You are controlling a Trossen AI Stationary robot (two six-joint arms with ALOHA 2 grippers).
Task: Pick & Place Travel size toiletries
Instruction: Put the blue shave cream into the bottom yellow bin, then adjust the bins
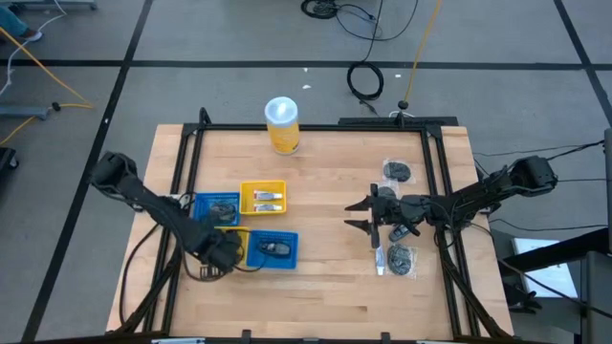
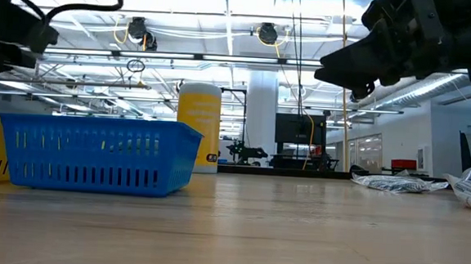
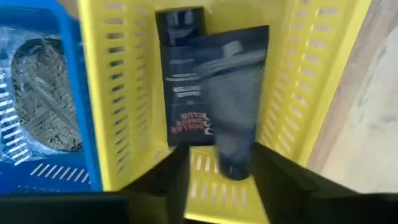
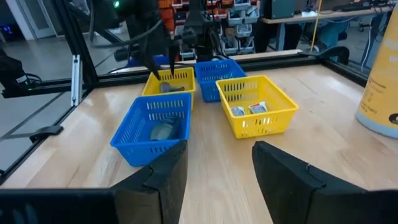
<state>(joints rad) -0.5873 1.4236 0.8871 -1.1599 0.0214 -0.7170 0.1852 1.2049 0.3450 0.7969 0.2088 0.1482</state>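
Currently four trays sit on the counter (image 1: 316, 277): two blue, two yellow. The left gripper (image 3: 214, 183), jaws apart and holding nothing, hovers over a yellow tray (image 3: 298, 93) containing two dark tubes, long axes parallel, running away from the gripper. The right gripper (image 1: 359, 216), open and empty, hangs near several wrapped toiletries (image 1: 402, 258) lying loose beside it, well apart from the trays.

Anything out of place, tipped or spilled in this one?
Nothing serious. Trays and the yellow canister stand upright. In the yellow tray below the left hand, a dark tube lies slanted over another dark tube. The right hand hovers near loose wrapped toiletries.
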